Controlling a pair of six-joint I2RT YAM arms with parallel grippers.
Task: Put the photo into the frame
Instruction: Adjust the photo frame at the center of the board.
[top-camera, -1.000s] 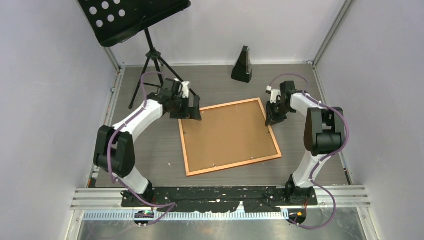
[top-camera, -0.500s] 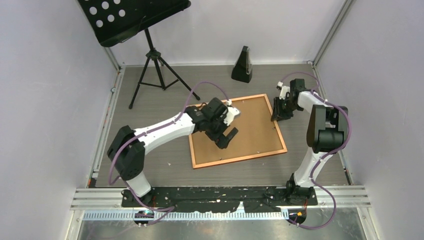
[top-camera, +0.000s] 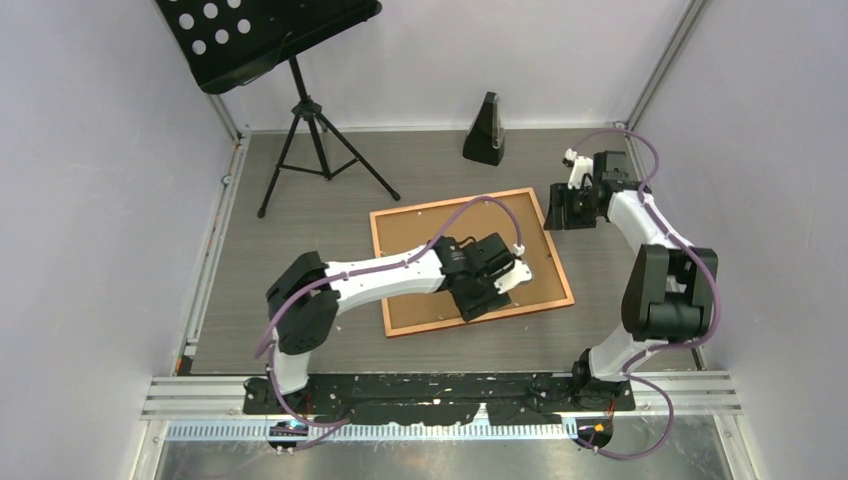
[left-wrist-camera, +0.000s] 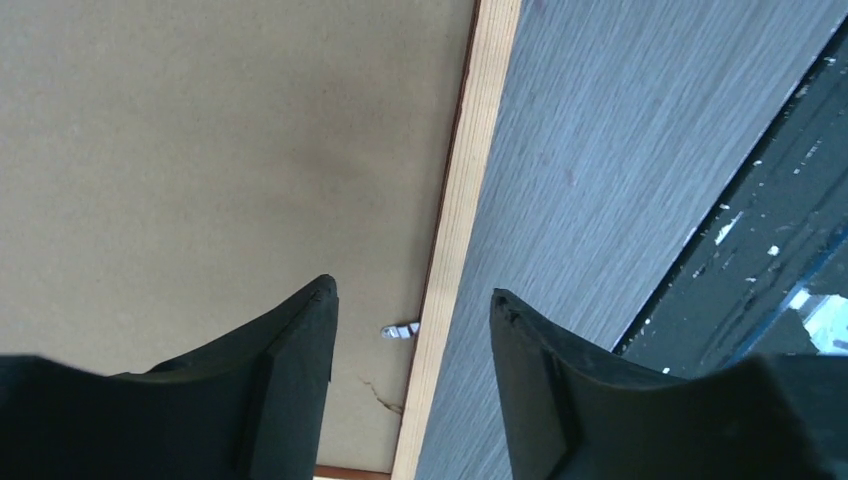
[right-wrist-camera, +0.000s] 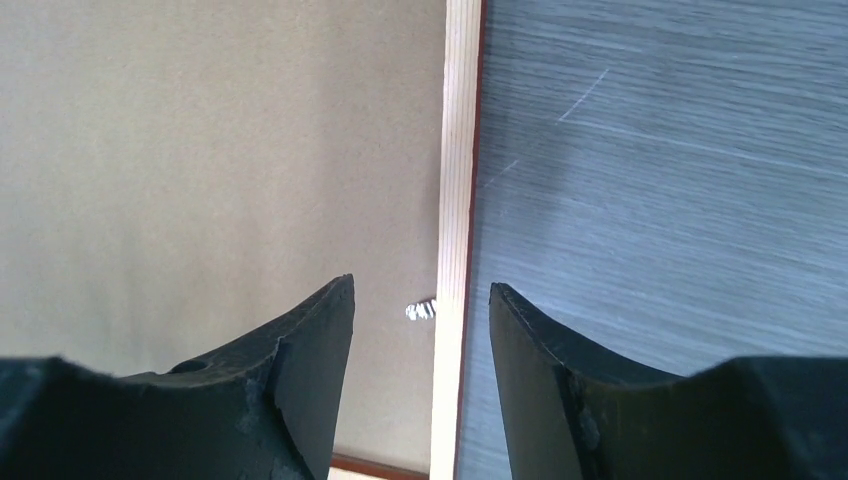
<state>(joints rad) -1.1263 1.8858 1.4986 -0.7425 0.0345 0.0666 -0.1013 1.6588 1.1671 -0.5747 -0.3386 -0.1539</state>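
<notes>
- I see the frame (top-camera: 379, 270) lying flat near the middle of the table (top-camera: 290, 230), a little right of centre and turned slightly askew; its back faces up, with the brown backing board (top-camera: 400, 235) filling it
- My left arm reaches across the frame from the near left; the left gripper (top-camera: 480, 302) hangs over the frame's near-right part, close to its near edge
- In the left wrist view the left gripper (left-wrist-camera: 412, 295) has its claw spread, with nothing pinched between the fingers (left-wrist-camera: 290, 360); the pale strip of the frame (left-wrist-camera: 460, 200) runs through the gap, with board on one side and grey table on the other; a small metal tab (left-wrist-camera: 400, 330) lies on the board just beside that strip; the black base rail (left-wrist-camera: 760, 250) shows at the picture's right
- My right gripper (top-camera: 560, 215) sits at the frame's far-right corner
- From the right wrist the right gripper (right-wrist-camera: 420, 285) also has its claw spread and holds nothing; the frame's edge (right-wrist-camera: 460, 150) passes between the fingers (right-wrist-camera: 300, 370); another metal tab (right-wrist-camera: 422, 310) shows on the board next to the edge
- Whether either claw touches the frame I cannot tell
- Far left stands a black music stand (top-camera: 260, 30); a dark metronome (top-camera: 485, 130) sits at the far edge, well apart from the frame
</notes>
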